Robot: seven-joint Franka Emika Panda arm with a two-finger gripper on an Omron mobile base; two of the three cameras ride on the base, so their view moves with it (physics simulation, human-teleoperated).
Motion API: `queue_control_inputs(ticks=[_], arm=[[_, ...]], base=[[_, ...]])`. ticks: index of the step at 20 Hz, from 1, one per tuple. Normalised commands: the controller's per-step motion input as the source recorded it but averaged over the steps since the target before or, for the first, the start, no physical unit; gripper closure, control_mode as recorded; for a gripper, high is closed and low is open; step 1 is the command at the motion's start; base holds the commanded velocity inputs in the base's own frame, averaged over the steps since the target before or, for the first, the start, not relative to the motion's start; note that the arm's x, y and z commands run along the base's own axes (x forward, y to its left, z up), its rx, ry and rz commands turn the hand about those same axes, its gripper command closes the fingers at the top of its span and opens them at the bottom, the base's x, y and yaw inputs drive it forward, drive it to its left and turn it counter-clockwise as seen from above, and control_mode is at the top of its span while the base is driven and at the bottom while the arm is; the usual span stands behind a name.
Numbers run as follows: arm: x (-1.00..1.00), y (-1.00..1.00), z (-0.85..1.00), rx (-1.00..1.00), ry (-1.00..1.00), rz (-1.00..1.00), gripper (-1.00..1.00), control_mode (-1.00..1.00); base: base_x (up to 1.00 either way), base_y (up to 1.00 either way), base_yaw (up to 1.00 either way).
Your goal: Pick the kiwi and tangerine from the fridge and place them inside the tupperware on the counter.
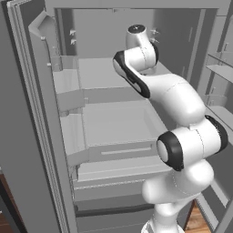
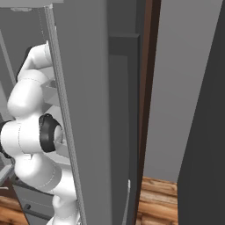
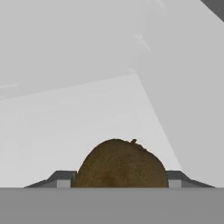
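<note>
Kiwi [image 3: 121, 164] sits right at the hand, brown and rounded, wedged between the two finger tips [image 3: 63, 179] that rise on either side of it. Both tips look to be touching its flanks, so the gripper [image 3: 119, 180] seems to be pinching the kiwi, though whether the hold is firm yet cannot be told. Under and beyond the fruit lies a pale grey fridge shelf [image 3: 65, 118], with the inner wall running off ahead and to one side of the hand.

From the left base view the arm [image 1: 173, 113] reaches deep into the open fridge [image 1: 113, 132], its wrist up at the upper shelf level, well above the drawers.

As a judgement, the task is at its first stage: the kiwi is being taken but is not yet out of the fridge. Left to do: lift it clear, carry it to the tupperware on the counter, then come back for the tangerine and repeat.
</note>
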Motion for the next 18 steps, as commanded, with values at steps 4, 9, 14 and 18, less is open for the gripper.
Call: queue_control_inputs(ticks=[4,9,14,18], arm=[[-0.34,0.00,-0.18,0.00,0.00,0.00,1.00,-1.00],[-0.74,0.00,-0.24,0.00,-0.07,0.00,1.00,-1.00],[-1.00,0.00,-0.03,0.00,-0.25,0.00,1.00,-1.00],[-1.00,0.00,0.20,0.04,-0.19,0.03,1.00,-1.00]], base=[[0.00,0.00,0.00],[0.00,0.00,0.00],[0.00,0.00,0.00],[0.00,0.00,0.00]])
